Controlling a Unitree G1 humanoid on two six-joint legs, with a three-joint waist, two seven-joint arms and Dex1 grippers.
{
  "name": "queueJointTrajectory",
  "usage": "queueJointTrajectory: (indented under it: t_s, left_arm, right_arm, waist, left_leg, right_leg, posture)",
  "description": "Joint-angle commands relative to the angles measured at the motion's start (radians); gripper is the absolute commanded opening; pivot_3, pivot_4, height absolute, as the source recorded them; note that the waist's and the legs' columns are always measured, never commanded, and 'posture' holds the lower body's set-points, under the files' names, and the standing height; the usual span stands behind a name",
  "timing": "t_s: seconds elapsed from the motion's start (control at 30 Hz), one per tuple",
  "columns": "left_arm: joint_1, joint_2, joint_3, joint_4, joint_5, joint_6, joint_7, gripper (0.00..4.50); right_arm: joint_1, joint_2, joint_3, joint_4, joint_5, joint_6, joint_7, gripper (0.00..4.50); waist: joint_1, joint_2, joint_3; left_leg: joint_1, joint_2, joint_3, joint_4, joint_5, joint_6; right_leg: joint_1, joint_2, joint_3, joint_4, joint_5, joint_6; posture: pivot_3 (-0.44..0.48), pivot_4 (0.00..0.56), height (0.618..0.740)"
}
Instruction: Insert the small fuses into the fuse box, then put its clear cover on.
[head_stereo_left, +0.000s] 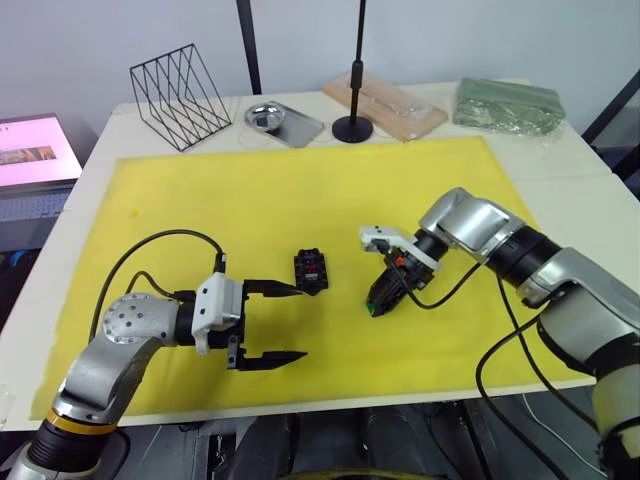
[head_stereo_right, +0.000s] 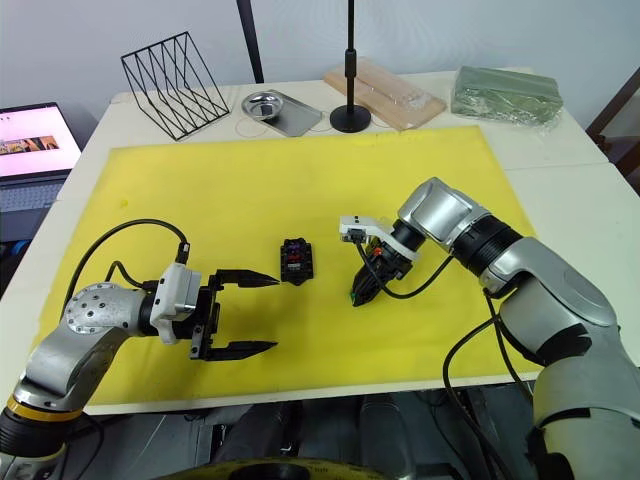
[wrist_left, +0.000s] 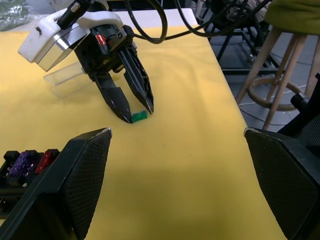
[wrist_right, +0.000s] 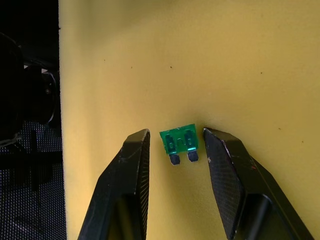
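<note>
I see the right gripper (wrist_right: 172, 145) lowered to the yellow foam mat (head_stereo_left: 300, 190), fingers slightly parted either side of a small green blade fuse (wrist_right: 179, 142), not clamping it. The left gripper (head_stereo_left: 283, 322) hangs wide open, empty, beside the small black slotted fuse box (head_stereo_left: 311, 270), which lies mid-mat.

a: what colour is the mat (head_stereo_left: 300, 190)?
b: plain yellow. the fuse (wrist_right: 178, 141) at the centre of the right wrist view is green with dark grey legs.
a: and the fuse box (head_stereo_left: 312, 269)?
b: black, with one purple and one red fuse inside. the wire rack (head_stereo_left: 180, 95) at the upper left is black, the small tray (head_stereo_left: 283, 122) is silver.
</note>
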Motion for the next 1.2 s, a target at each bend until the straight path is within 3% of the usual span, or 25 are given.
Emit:
queueJointTrajectory:
  t_s: [0.03,0.1,0.2,0.57,0.73,0.83,0.9,1.03,1.1,1.13,1.2]
  left_arm:
    - [0.003,0.005,0.000,-0.035,-0.004,-0.006,0.003,4.50]
    - [0.004,0.006,0.000,-0.036,-0.005,-0.006,0.004,4.50]
    - [0.001,0.004,-0.002,-0.035,-0.005,-0.005,0.005,4.50]
    - [-0.012,-0.002,-0.007,-0.025,0.000,-0.009,0.003,4.50]
    - [0.000,0.001,0.006,-0.030,-0.004,-0.008,0.010,4.50]
    - [0.018,0.002,0.022,-0.049,-0.021,0.010,0.028,4.50]
    - [0.029,0.002,0.030,-0.058,-0.033,0.020,0.038,4.50]
    - [0.039,0.009,0.035,-0.062,-0.037,0.021,0.033,4.50]
    - [0.033,0.010,0.035,-0.056,-0.040,0.023,0.028,4.50]
    - [0.027,0.009,0.031,-0.053,-0.041,0.024,0.024,4.50]
    - [0.016,0.008,0.023,-0.048,-0.044,0.026,0.019,4.50]
  right_arm:
    - [-0.026,0.001,0.012,0.003,0.004,-0.003,-0.001,1.57]
    - [-0.032,-0.001,0.016,0.008,0.009,-0.006,-0.001,1.22]
    - [-0.042,0.000,0.015,0.018,0.019,-0.005,-0.001,0.08]
    - [-0.040,-0.020,-0.026,-0.010,0.044,0.057,-0.001,0.03]
    - [0.002,-0.096,-0.199,-0.183,0.166,0.371,-0.035,0.03]
    - [0.119,-0.058,-0.573,-0.328,0.284,0.812,-0.290,0.03]
    - [0.250,-0.078,-0.731,-0.384,0.431,0.865,-0.519,0.03]
    - [0.523,-0.134,-0.967,-0.425,0.997,0.868,-1.115,0.03]
    - [0.674,-0.230,-0.921,-0.535,1.444,0.630,-1.518,0.03]
    - [0.738,-0.231,-0.925,-0.594,1.549,0.543,-1.639,0.03]
    - [0.838,-0.171,-0.970,-0.698,1.597,0.424,-1.804,0.03]
  waist:
    - [0.000,0.000,0.000]
    - [0.000,0.000,0.000]
    - [0.000,0.000,0.000]
    - [0.000,0.000,0.000]
    - [0.003,0.000,0.000]
    - [0.006,0.000,0.000]
    - [0.008,-0.001,0.000]
    - [0.030,-0.001,-0.001]
    - [0.027,0.000,0.000]
    - [0.026,0.000,0.000]
    - [0.014,-0.003,-0.001]
  left_leg:
    - [0.000,0.000,0.000,0.000,0.000,0.000]
    - [0.000,0.000,0.000,0.000,0.000,0.000]
    - [0.000,0.000,0.000,0.000,0.000,0.000]
    - [0.000,0.000,0.000,0.000,0.000,0.000]
    - [-0.001,0.000,-0.001,0.000,0.000,0.000]
    - [-0.001,0.000,-0.002,-0.001,0.000,0.000]
    - [-0.001,0.000,-0.003,-0.001,0.000,0.000]
    - [-0.001,-0.001,-0.003,-0.001,0.000,0.000]
    - [-0.002,-0.002,-0.001,-0.001,0.000,0.000]
    - [-0.001,-0.003,0.000,-0.001,0.000,0.000]
    - [0.000,-0.001,0.004,0.000,0.000,0.000]
  right_leg:
    - [0.000,0.000,0.000,0.000,0.000,0.000]
    - [0.000,0.000,0.000,0.000,0.000,0.000]
    - [0.000,0.000,0.000,0.000,0.000,0.000]
    - [0.000,0.000,0.000,0.000,0.000,0.000]
    - [-0.001,0.000,0.000,0.000,0.000,0.000]
    - [-0.001,0.000,0.000,0.000,0.000,0.000]
    - [-0.001,0.000,0.000,0.000,0.000,-0.001]
    - [0.001,-0.002,-0.002,-0.002,0.000,-0.001]
    - [0.001,-0.004,-0.001,-0.002,0.000,-0.001]
    - [0.002,-0.005,0.000,-0.002,0.000,-0.001]
    - [0.004,-0.004,0.001,-0.003,0.000,-0.001]
  posture:
    - [0.000,0.150,0.740]
    - [0.000,0.150,0.740]
    - [0.000,0.150,0.740]
    - [0.000,0.150,0.740]
    - [0.000,0.150,0.740]
    - [0.000,0.150,0.740]
    - [0.000,0.150,0.740]
    - [0.000,0.150,0.740]
    - [0.000,0.150,0.740]
    - [0.000,0.150,0.740]
    - [0.000,0.150,0.740]
